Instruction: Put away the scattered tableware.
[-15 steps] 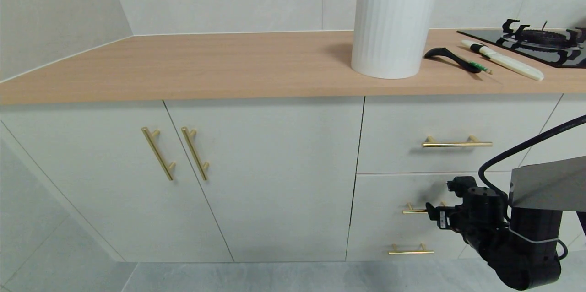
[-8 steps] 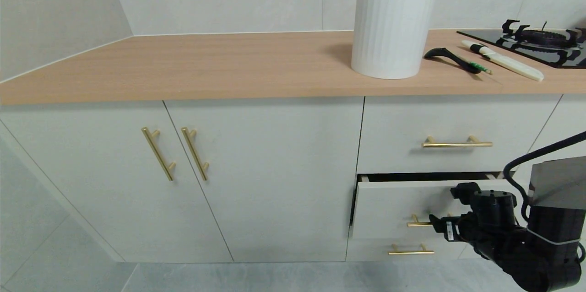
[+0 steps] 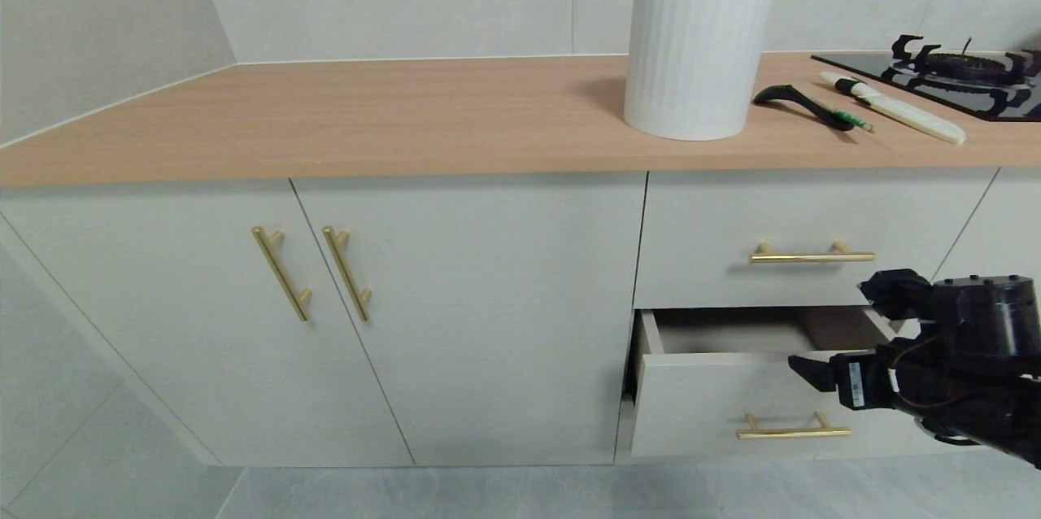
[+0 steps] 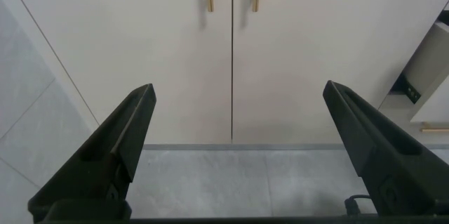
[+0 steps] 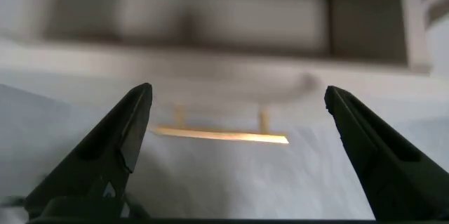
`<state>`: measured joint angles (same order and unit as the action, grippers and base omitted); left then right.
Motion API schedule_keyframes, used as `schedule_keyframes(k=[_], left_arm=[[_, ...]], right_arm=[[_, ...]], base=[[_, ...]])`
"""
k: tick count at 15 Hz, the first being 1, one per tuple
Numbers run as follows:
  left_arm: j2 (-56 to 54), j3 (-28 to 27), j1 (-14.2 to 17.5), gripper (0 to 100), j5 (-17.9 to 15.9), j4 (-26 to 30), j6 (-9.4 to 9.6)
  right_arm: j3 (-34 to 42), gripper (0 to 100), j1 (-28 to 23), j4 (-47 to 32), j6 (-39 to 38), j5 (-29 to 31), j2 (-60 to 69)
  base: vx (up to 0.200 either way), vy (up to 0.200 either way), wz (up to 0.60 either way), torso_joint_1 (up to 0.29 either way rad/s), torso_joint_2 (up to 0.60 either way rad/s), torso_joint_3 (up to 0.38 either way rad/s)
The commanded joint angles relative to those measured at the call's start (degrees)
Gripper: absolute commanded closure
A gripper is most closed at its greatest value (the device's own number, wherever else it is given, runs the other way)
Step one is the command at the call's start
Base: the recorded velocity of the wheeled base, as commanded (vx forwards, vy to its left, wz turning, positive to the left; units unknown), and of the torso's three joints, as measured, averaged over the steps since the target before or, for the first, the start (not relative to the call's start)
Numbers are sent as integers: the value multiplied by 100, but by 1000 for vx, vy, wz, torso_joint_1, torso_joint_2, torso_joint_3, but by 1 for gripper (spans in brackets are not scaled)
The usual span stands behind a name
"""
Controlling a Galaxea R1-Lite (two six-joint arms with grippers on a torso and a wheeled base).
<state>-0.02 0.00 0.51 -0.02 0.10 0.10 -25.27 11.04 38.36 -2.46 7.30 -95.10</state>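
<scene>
Along the upper right of the head view, on the wooden countertop (image 3: 407, 112), we are logging the scattered pieces: a black scoop-ended utensil (image 3: 801, 104), a thin green-handled piece (image 3: 852, 120) just beside it, and a cream knife-like piece (image 3: 895, 114), all lying flat between the white ribbed cylinder (image 3: 695, 39) and the hob (image 3: 960, 71). At lower right the middle drawer (image 3: 707, 401) is standing open, its inside too blurred to judge. The right gripper (image 3: 842, 332) is hovering just in front of it, above the brass handle (image 3: 793, 427), jaws spread wide and holding nothing. The left gripper (image 4: 238, 101) is facing the cabinet doors (image 4: 231, 55), likewise wide apart and holding nothing. We are judging the pieces light, stiff and smooth, lying low on the board, so likely to skid under a pinch. We are favouring a hold across each handle's middle, and on the cream piece at its dark-banded end, away from any blade. A small label (image 3: 854, 377) on the right gripper is proving too small to read; elsewhere we are finding no legible writing.
</scene>
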Motion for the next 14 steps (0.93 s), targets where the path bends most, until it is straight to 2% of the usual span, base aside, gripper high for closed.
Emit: schedule_keyframes(k=[1, 3, 4, 8, 10, 14], left_arm=[[2, 0, 2, 0, 2, -1, -1], [2, 0, 2, 0, 2, -1, -1], [2, 0, 2, 0, -6, -1, -1], [2, 0, 2, 0, -6, -1, -1], [2, 0, 2, 0, 2, -1, -1], [2, 0, 2, 0, 2, -1, -1]], right_arm=[[-145, 0, 249, 4, -237, -27, 229], [-136, 0, 249, 303, -264, -10, -35], [-92, 0, 249, 971, -264, 175, -598], [-110, 0, 258, 2000, -255, 527, -1652], [-92, 0, 249, 2307, -246, 562, -1881], [-4, 0, 249, 2254, -228, 553, -1731]], base=[[0, 0, 0, 0, 0, 0], [0, 0, 0, 0, 0, 0], [0, 0, 0, 0, 0, 0], [0, 0, 0, 0, 0, 0], [0, 0, 0, 0, 0, 0], [0, 0, 0, 0, 0, 0]])
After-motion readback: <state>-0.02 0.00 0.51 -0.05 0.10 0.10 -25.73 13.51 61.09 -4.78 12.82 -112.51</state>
